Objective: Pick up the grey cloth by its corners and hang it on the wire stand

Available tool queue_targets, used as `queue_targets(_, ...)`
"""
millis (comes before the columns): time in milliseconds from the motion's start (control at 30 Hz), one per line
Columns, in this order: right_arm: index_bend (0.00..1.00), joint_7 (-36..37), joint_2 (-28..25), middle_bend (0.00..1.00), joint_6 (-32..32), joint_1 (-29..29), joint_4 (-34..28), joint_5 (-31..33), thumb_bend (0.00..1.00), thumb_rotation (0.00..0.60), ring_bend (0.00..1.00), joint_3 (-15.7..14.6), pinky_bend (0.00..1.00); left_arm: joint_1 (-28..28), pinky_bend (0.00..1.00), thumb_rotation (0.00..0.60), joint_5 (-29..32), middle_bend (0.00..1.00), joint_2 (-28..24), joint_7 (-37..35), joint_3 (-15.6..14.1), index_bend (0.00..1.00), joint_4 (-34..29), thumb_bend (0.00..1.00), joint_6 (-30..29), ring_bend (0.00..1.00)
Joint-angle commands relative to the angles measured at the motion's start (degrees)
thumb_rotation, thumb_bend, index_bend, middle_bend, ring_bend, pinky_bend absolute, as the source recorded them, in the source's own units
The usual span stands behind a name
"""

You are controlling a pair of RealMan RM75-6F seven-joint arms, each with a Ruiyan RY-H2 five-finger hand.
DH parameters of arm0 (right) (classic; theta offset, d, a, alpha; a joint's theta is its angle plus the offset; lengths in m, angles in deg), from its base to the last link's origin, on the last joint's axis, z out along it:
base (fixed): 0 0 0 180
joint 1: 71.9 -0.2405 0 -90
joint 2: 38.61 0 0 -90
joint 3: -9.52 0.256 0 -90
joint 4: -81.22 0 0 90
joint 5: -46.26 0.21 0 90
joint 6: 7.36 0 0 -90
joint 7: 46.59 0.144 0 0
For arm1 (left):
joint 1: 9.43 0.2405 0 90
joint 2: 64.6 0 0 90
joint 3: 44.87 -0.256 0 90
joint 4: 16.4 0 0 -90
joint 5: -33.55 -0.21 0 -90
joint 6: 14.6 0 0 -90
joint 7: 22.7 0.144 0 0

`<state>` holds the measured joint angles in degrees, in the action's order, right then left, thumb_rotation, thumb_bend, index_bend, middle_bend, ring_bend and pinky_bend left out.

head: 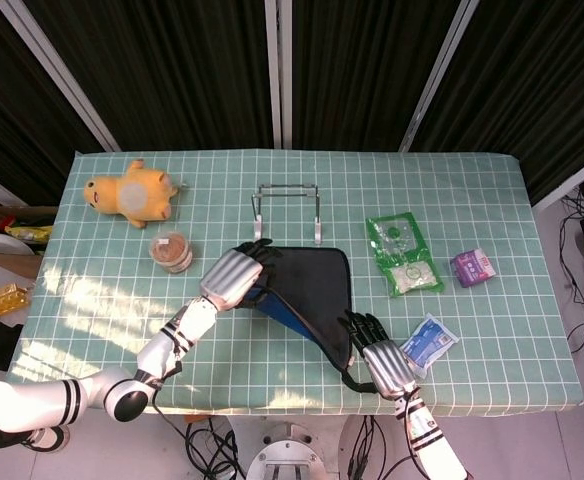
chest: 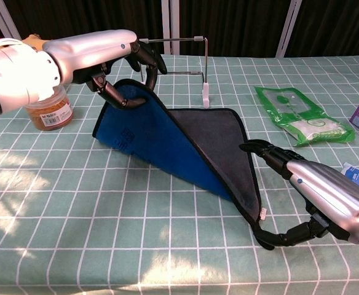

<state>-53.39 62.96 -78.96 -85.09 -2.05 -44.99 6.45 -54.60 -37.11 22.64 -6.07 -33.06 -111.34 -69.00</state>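
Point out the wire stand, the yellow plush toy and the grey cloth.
wire stand (head: 286,187): head view, its top bar.
yellow plush toy (head: 132,196): head view, its belly.
grey cloth (chest: 213,132): chest view, its flat grey face.
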Motion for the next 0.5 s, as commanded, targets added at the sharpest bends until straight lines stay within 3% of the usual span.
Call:
queue_targets(33,0.00,1.9,1.4,0.00,0.2,0.1,1.0,0.7,0.05,0.600,0.00,0.2,0.00,-0.1,0.24,0.600,0.2,0.22,0.0,0.0,-0.1,0.82,0.0,0.43,0.0,0.11)
queue_targets(500,0.00,10.3,5.8,0.00,-6.5,1.3,9.3,-2.9,0.03,0.600,0.00,0.1,0.00,-0.8,0.24,0.600,0.9,0.22,-0.3,-0.3,-0.7,0.82,0.2,0.43,-0.1,0.11)
